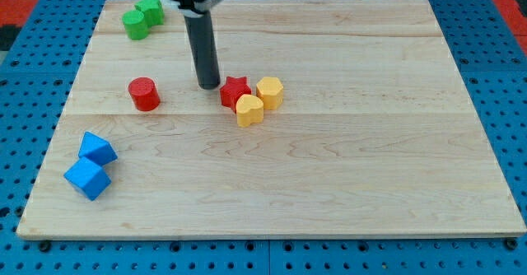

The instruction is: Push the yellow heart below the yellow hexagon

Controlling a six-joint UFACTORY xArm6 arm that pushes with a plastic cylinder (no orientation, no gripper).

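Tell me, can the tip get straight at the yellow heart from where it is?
Probably not directly. My tip sits at the view's left of the red star, which lies between it and the yellow heart. The yellow hexagon crowds the heart's upper right. Its lower-left side looks free, so going round below the star should work.

You see a red star-shaped block [234, 90] near the middle of the pale wooden board [346, 176], with a red cylinder block [144, 93] to its left. Two green blocks [142, 17] touch at the view's top left; a blue triangular block and a blue cube touch at bottom left.

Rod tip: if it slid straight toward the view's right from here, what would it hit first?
My tip sits just left of the red star, so it would probably meet that first; the yellow heart and yellow hexagon lie beyond.
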